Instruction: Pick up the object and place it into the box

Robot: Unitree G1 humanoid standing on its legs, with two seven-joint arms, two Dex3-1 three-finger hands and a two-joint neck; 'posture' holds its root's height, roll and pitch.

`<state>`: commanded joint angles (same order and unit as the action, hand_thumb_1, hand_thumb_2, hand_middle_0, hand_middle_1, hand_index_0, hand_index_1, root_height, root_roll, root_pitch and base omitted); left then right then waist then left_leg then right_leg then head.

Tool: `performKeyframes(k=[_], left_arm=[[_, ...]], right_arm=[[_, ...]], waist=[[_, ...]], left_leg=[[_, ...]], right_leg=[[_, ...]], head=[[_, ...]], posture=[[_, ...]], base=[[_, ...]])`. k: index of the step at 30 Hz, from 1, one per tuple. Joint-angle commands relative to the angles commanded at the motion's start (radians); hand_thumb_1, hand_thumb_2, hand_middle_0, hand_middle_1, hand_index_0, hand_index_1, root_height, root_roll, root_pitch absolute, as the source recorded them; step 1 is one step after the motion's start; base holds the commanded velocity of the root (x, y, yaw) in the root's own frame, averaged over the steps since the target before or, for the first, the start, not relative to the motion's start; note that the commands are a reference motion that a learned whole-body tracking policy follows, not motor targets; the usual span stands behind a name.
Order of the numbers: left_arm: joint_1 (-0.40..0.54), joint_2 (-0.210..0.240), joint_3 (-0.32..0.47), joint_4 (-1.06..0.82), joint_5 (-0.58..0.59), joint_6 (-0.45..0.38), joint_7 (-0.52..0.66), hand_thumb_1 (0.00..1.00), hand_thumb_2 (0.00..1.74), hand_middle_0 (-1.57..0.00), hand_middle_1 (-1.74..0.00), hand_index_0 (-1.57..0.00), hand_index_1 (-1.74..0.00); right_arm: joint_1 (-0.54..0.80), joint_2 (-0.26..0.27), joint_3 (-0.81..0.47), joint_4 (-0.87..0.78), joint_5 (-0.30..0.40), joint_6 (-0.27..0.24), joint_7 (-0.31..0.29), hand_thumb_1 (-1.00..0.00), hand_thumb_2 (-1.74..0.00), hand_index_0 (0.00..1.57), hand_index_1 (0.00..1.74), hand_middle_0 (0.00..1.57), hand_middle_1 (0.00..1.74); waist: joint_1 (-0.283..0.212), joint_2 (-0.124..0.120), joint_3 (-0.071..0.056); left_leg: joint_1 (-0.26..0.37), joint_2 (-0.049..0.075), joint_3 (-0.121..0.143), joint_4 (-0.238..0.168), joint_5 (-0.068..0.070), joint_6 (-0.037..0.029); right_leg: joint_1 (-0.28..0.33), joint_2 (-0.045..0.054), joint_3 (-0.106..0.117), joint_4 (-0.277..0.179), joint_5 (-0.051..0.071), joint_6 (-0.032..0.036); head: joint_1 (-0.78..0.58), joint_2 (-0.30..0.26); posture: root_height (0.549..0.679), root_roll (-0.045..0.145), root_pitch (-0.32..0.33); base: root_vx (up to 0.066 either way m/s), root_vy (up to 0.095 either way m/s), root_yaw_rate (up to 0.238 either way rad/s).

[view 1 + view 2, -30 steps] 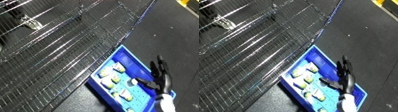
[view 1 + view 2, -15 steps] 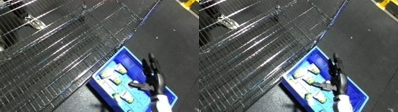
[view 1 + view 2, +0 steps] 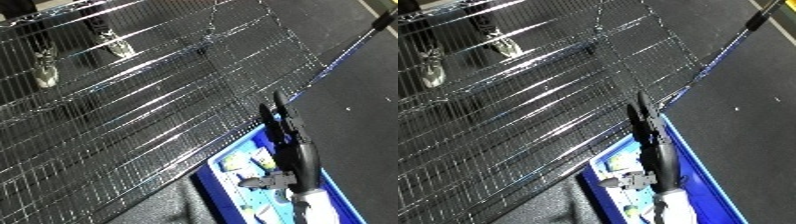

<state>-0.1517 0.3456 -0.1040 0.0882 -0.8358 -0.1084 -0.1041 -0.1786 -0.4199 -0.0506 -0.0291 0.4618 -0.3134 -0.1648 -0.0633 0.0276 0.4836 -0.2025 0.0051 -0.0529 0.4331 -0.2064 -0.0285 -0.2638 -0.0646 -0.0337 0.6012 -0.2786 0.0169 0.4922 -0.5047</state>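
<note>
Fig. Right hand [image 3: 286, 134] over the blue tray [image 3: 700, 170], w/ the wire rack [image 3: 133, 110] beside it.

Landmark: blue tray, an open, high-walled box w/ small pale items [image 3: 238, 161] in it; judged to be the task's box. It lies on the dark floor, its long side touching or just beside the rack's nearer edge.

Hand: fingers straight and extended along the tray's long axis, pointing away from the robot toward the tray's far corner; thumb [image 3: 620, 181] sticks out sideways over the items. It holds nothing. Whether the fingers touch the tray or hover just above cannot be told. Probable reason for the pose: the open hand is passing over the tray toward the rack.

Left hand: not in view.

Rack: large wire shelving, to the left of the tray and beyond it; a person's two shoes show through the wires, well apart from the tray.

Surface: matte dark, w/ a few light specks right of the tray. Room: a dark rod or strap [image 3: 384, 20] at the far right corner; nothing else legible.
</note>
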Motion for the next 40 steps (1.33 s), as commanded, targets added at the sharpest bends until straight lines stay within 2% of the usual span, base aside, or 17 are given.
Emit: performKeyframes(k=[5,9,15,22,27,40], left_arm=[[0.000,0.008,0.013,0.007,0.006,0.021,-0.009,1.00,1.74,-1.57,-1.74,-1.57,-1.74],[0.005,0.011,0.017,0.008,0.011,0.032,-0.014,1.00,1.74,-1.57,-1.74,-1.57,-1.74],[0.009,0.015,0.016,0.007,0.017,0.041,-0.017,1.00,1.74,-1.57,-1.74,-1.57,-1.74],[0.013,0.016,0.015,0.008,0.025,0.044,-0.021,1.00,1.74,-1.57,-1.74,-1.57,-1.74],[0.016,0.017,0.012,0.011,0.029,0.042,-0.022,1.00,1.74,-1.57,-1.74,-1.57,-1.74],[0.027,0.019,0.008,0.009,0.028,0.041,-0.030,1.00,1.74,-1.57,-1.74,-1.57,-1.74]], right_arm=[[-0.027,0.005,0.016,-0.006,-0.013,0.027,0.015,0.00,0.00,0.00,0.00,0.00,0.00],[-0.035,0.011,0.024,0.000,-0.012,0.033,0.023,0.00,0.00,0.00,0.00,0.00,0.00],[-0.041,0.027,0.042,0.013,-0.008,0.029,0.025,0.00,0.00,0.00,0.00,0.00,0.00],[-0.037,0.044,0.057,0.034,-0.005,0.022,0.028,0.00,0.00,0.00,0.00,0.00,0.00],[-0.032,0.051,0.069,0.050,-0.004,0.017,0.031,0.00,0.00,0.00,0.00,0.00,0.00],[-0.023,0.051,0.084,0.081,0.006,0.011,0.036,0.00,0.00,0.00,0.00,0.00,0.00]], waist=[[0.027,-0.011,-0.001],[0.046,-0.017,0.000],[0.069,-0.026,0.003],[0.085,-0.032,0.006],[0.089,-0.036,0.007],[0.091,-0.038,0.013]], left_leg=[[-0.008,-0.001,-0.017,0.016,0.000,0.0005],[-0.009,-0.005,-0.030,0.019,0.003,0.0013],[-0.012,-0.011,-0.042,0.023,0.007,0.0050],[-0.009,-0.012,-0.051,0.017,0.014,0.0058],[-0.007,-0.010,-0.053,0.013,0.019,0.0051],[-0.014,-0.007,-0.051,0.025,0.018,0.0043]], right_leg=[[0.011,0.0034,-0.014,0.017,-0.010,-0.0049],[0.021,0.0038,-0.024,0.023,-0.013,-0.0055],[0.029,0.0033,-0.037,0.029,-0.015,-0.0037],[0.038,0.0039,-0.047,0.024,-0.014,-0.0003],[0.042,0.0029,-0.050,0.020,-0.011,0.0024],[0.036,0.0005,-0.048,0.030,-0.011,0.0063]], head=[[-0.057,-0.018],[-0.114,-0.014],[-0.185,-0.017],[-0.239,-0.020],[-0.256,-0.019],[-0.259,-0.010]], posture=[[0.660,0.057,-0.013],[0.659,0.053,-0.020],[0.658,0.047,-0.027],[0.658,0.042,-0.032],[0.658,0.040,-0.034],[0.657,0.037,-0.037]], base=[[0.054,-0.044,0.166],[0.055,-0.032,0.168],[0.032,-0.028,0.131],[0.021,-0.015,0.081],[0.006,-0.007,0.037],[0.001,-0.003,-0.002]])
